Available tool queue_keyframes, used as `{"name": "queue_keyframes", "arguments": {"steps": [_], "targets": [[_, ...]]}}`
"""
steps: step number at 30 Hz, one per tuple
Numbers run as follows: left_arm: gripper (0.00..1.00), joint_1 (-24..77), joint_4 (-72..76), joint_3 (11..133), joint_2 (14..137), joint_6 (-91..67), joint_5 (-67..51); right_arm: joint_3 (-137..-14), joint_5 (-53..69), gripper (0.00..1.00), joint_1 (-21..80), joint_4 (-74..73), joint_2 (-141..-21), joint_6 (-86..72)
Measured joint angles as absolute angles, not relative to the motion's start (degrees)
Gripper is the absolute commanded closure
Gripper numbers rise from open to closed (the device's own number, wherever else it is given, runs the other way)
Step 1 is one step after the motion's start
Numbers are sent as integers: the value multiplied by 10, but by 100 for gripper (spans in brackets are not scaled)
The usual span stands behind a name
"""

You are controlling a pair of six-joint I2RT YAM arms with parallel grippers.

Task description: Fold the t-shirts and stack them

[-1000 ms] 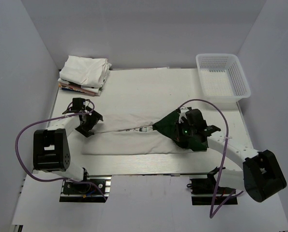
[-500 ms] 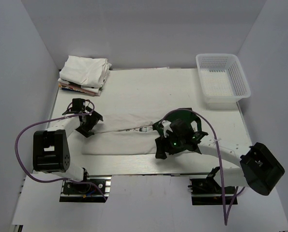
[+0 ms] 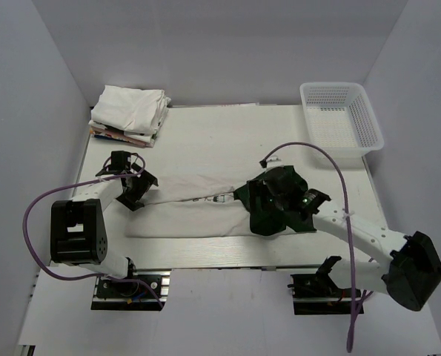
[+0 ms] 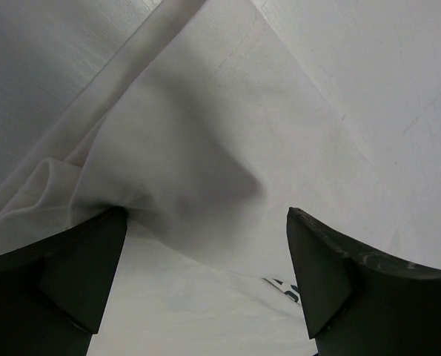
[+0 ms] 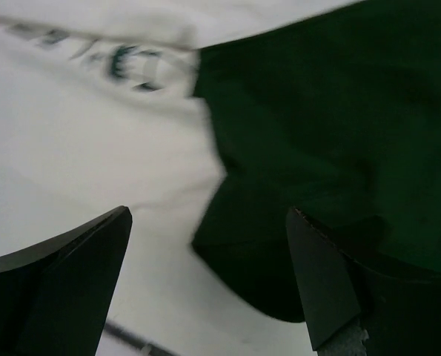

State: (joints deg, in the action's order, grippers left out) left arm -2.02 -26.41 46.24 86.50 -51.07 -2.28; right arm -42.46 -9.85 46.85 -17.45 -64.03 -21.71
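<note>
R gripper (image 5: 205, 222) jaws wide apart over the tee's (image 3: 190, 215) green sleeve (image 5: 339, 111), nothing pinched. L gripper (image 4: 205, 215) spread too, at the white end. Tee lies folded lengthwise mid table (image 3: 227, 133); folded stack (image 3: 131, 111) far-left corner.

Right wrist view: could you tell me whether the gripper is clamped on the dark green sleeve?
No, the right gripper stands open over the dark green sleeve, gripping nothing.

We note left gripper (image 4: 205, 222) spread wide, dark fingers (image 4: 72, 274) at lower corners. White t-shirt (image 4: 205, 133) fills gap between, creased, puckering against finger at frame's left. Dark print (image 4: 276, 284) fragment beside other finger. Table (image 4: 35, 52) upper left.
</note>
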Motion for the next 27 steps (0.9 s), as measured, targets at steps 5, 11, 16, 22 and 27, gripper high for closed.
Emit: {"name": "queue_keyframes", "arguments": {"steps": [5,11,16,22,27], "targets": [[0,-20,-265,463,865,-507,-23,-458,-203,10,405,-211,-732,-236],[0,-20,-265,463,866,-504,-23,-458,-197,10,348,-187,-800,-197],[0,-20,-267,467,868,-501,-23,-457,-90,10,345,-166,-827,-161],[0,-19,-284,485,882,-500,-19,-395,136,10,361,-142,-757,-163],[0,-19,-291,497,892,-497,-14,-366,221,10,374,-162,-680,-165]]}}
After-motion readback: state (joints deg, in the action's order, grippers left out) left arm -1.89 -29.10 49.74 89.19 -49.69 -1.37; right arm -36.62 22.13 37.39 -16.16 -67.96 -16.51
